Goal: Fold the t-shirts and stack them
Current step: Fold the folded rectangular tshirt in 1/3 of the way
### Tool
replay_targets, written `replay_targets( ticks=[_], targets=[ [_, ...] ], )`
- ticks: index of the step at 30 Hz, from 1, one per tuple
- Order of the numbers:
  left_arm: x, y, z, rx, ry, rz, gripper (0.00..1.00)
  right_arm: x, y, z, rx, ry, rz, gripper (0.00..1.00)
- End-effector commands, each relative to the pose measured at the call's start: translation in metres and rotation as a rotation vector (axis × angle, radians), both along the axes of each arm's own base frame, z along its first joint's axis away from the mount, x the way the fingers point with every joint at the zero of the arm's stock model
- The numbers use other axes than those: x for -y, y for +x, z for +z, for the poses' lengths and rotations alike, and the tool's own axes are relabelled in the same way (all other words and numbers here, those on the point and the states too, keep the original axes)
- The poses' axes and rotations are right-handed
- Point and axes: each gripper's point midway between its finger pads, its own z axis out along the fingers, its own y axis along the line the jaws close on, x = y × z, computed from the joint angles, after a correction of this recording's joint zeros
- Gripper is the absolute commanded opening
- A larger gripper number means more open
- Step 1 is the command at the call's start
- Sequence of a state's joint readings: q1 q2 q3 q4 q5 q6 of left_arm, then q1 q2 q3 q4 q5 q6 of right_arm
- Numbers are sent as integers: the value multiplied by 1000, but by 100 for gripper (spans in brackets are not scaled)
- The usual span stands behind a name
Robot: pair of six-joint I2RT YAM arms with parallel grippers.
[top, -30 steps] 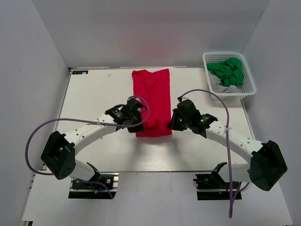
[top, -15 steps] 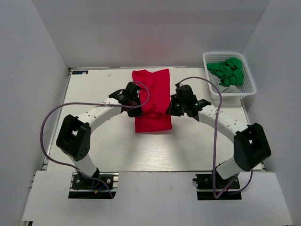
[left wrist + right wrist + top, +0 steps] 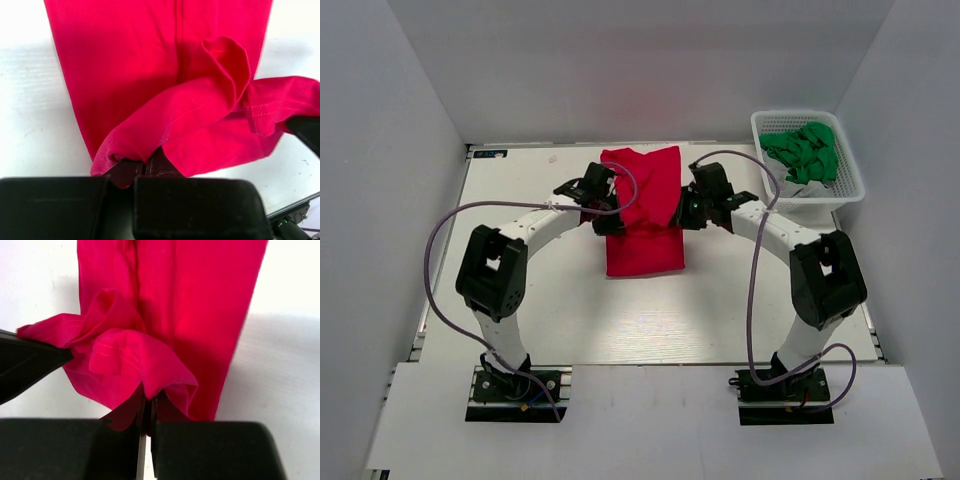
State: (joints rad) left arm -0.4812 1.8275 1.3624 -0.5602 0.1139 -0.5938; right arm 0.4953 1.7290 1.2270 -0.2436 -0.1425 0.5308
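Observation:
A bright red t-shirt (image 3: pixel 642 250), folded into a long strip, lies at the middle of the white table (image 3: pixel 520 300). My left gripper (image 3: pixel 608 222) is shut on its near left hem corner and my right gripper (image 3: pixel 684 214) is shut on the near right corner. Both hold the hem lifted and doubled back over the flat part of the strip. In the left wrist view the left gripper (image 3: pixel 144 167) pinches bunched red t-shirt cloth (image 3: pixel 150 75). In the right wrist view the right gripper (image 3: pixel 148 407) pinches the t-shirt (image 3: pixel 190 300) the same way.
A white lattice basket (image 3: pixel 853 195) stands at the far right of the table with green cloth (image 3: pixel 805 150) in it. Grey walls close in the table at the back and on both sides. Purple cables loop from both arms.
Both grippers have moved toward the far end of the table with the near hem, drawing it over the rest of the strip. The visible strip has grown shorter.

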Motion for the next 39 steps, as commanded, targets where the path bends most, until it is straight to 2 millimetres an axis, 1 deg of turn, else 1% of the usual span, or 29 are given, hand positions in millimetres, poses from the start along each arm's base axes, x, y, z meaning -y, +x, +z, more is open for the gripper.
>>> replay_targets(
  ticks=[1,9,10,11,12,13,14,15,17,18,19,20,21,22,23,24,25,26,27,29,30,31,33,34,35,36,37,38,39],
  targets=[
    [4,19,6,33,-42,-20,0,-12,21,14,57,45,52,0],
    [-1,44,-4,31,-54,10,0,-10,50,-1,52,30,17,0],
    [1,42,-10,8,-64,-1,0,-10,52,-5,48,22,14,0],
    [-1,47,-6,20,-69,7,0,-12,57,-3,55,23,14,0],
    [2,48,-9,9,-77,-1,1,-11,59,-3,52,22,6,0],
    [4,46,-18,-16,-82,-10,7,-11,59,-8,42,13,7,0],
    [1,53,-17,-4,-81,-7,10,-11,64,-7,46,12,2,0],
    [3,52,-22,-20,-84,-13,10,-13,63,-13,35,5,7,0],
    [4,62,-26,-26,-90,-8,25,-13,71,-11,40,14,3,3],
    [0,68,-26,-23,-91,4,28,-14,72,-21,21,9,7,8],
    [-3,79,-23,-1,-100,15,33,-15,76,-19,21,18,7,11],
    [0,82,-22,0,-110,9,42,-21,80,-13,28,37,14,15],
    [-2,89,-26,-6,-119,15,48,-22,83,-22,14,39,16,28],
    [1,98,-14,11,-125,14,57,-22,90,-15,24,53,11,33],
    [-9,109,-11,26,-104,46,71,-24,97,-11,41,62,9,43],
    [-14,124,3,63,-109,65,77,-21,106,-11,46,64,-6,47],
    [-18,132,5,78,-106,80,82,-20,115,-6,59,66,-19,51],
    [-30,141,13,97,-99,108,98,-19,125,5,78,76,-37,55],
    [-33,154,25,135,-103,123,100,-15,131,5,78,78,-52,56],
    [-48,167,34,159,-97,159,100,-9,150,20,116,87,-85,62],
    [-47,171,40,171,-101,158,100,-9,152,26,123,95,-82,62],
    [-55,174,43,172,-100,172,100,-7,153,28,123,98,-83,64],
    [-59,164,43,145,-103,161,100,-7,144,27,123,93,-37,66],
    [-61,157,41,139,-92,149,100,-6,140,35,144,92,-23,69],
    [-63,150,41,134,-90,149,100,-6,129,24,127,83,-6,71],
    [-67,134,41,142,-87,142,100,-3,116,22,121,91,9,77],
    [-63,124,42,146,-89,130,100,-3,110,35,149,106,22,90],
    [-61,113,40,148,-83,111,100,-3,94,31,142,122,47,90],
    [-58,92,20,106,-79,93,100,-5,80,22,132,145,75,90]
  ],
)
